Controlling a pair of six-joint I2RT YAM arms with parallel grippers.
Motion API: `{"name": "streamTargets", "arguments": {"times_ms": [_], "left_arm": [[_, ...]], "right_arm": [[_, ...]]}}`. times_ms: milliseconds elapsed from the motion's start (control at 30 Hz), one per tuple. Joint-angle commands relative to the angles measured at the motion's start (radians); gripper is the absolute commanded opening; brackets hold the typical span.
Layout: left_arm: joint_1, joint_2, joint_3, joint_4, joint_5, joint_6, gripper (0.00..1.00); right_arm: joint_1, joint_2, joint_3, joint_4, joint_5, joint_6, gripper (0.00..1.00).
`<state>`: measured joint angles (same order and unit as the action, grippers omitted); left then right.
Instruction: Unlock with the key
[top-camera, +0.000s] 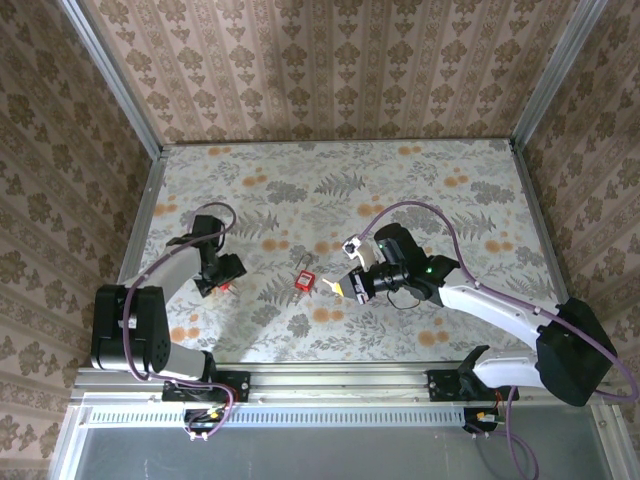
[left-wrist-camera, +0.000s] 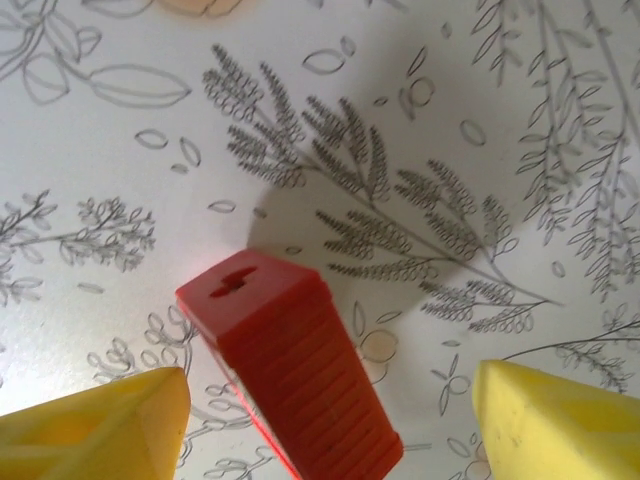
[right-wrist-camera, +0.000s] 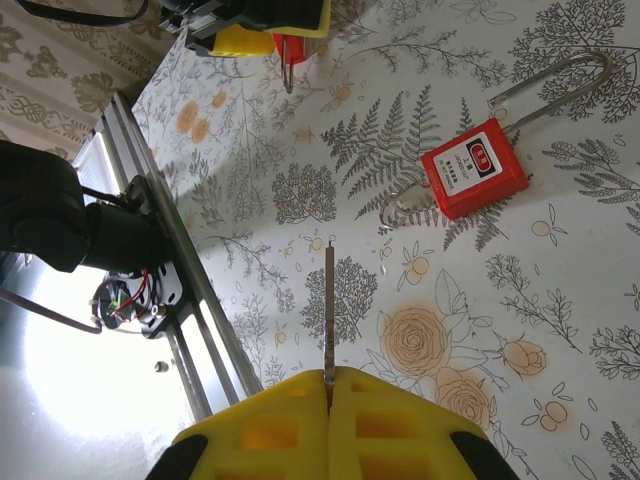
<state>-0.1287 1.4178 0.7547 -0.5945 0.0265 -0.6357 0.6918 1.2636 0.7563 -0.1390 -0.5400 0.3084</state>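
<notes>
Key (right-wrist-camera: 329, 310) clamped in closed right gripper (right-wrist-camera: 329, 385), blade projecting forward for insertion, well apart from both locks. Red padlock (left-wrist-camera: 285, 340) between spread fingers of left gripper (left-wrist-camera: 330, 385), keyhole facing outward; actual grip not discernible. Spare padlock (right-wrist-camera: 473, 168) flat on table (right-wrist-camera: 560, 330).

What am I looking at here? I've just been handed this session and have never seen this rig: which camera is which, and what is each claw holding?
Two robot arms are bolted at the near edge of a floral table. The wide picture looks down from above and behind them; the other two come from cameras on each wrist. The right gripper is shut on the key, a thin blade pointing out. One red padlock lies flat on the table nearby. The left gripper is open, its yellow fingers either side of a second red padlock, keyhole showing.
</notes>
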Motion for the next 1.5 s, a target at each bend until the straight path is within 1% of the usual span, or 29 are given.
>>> {"name": "streamTargets", "arguments": {"times_ms": [0,133,300,433,600,767,967,1100,1133,1233,1267,1300,1333,1367,1400,1467], "left_arm": [[0.009,-0.048,0.006,-0.05,0.001,-0.012,0.77],[0.01,-0.052,0.007,-0.054,-0.005,-0.003,0.76],[0.012,-0.015,-0.01,-0.01,0.01,0.008,0.76],[0.006,0.027,0.01,0.004,0.019,0.019,0.74],[-0.006,0.049,0.018,-0.011,0.0,0.039,0.64],[-0.006,0.056,0.012,-0.027,-0.038,0.053,0.58],[0.0,0.051,0.023,-0.024,-0.078,0.061,0.59],[0.004,0.07,0.039,-0.006,-0.071,0.067,0.57],[0.004,0.076,0.044,-0.005,-0.074,0.067,0.56],[0.006,0.089,0.047,0.015,-0.072,0.07,0.46],[0.005,0.093,0.052,0.019,-0.071,0.073,0.4],[0.003,0.097,0.054,0.027,-0.062,0.079,0.32],[0.002,0.1,0.056,0.034,-0.052,0.083,0.27],[0.0,0.108,0.061,0.033,-0.042,0.091,0.23],[-0.004,0.112,0.063,0.035,-0.033,0.096,0.21],[-0.016,0.107,0.059,0.06,-0.009,0.115,0.12]], "right_arm": [[-0.003,0.008,0.012,-0.017,-0.033,-0.026,0.0],[-0.003,0.013,0.012,-0.019,-0.03,-0.028,0.0],[-0.003,0.016,0.009,-0.023,-0.028,-0.028,0.0],[-0.002,0.011,0.008,-0.034,-0.022,-0.029,0.0],[-0.002,0.012,0.005,-0.035,-0.014,-0.029,0.0],[-0.002,0.013,0.005,-0.038,-0.012,-0.028,0.0],[-0.002,0.018,0.005,-0.044,-0.011,-0.028,0.0],[-0.002,0.015,0.005,-0.048,-0.009,-0.025,0.0],[-0.002,0.015,0.004,-0.047,-0.008,-0.023,0.0],[-0.002,0.014,0.003,-0.049,-0.007,-0.023,0.0],[-0.003,0.015,0.002,-0.048,-0.006,-0.023,0.0],[-0.002,0.017,0.001,-0.05,-0.005,-0.022,0.0],[-0.002,0.017,0.001,-0.052,-0.005,-0.024,0.0],[-0.002,0.017,0.002,-0.054,-0.004,-0.022,0.0],[-0.002,0.017,0.003,-0.058,-0.004,-0.021,0.0],[-0.002,0.009,0.008,-0.071,-0.007,-0.018,0.0]]}}
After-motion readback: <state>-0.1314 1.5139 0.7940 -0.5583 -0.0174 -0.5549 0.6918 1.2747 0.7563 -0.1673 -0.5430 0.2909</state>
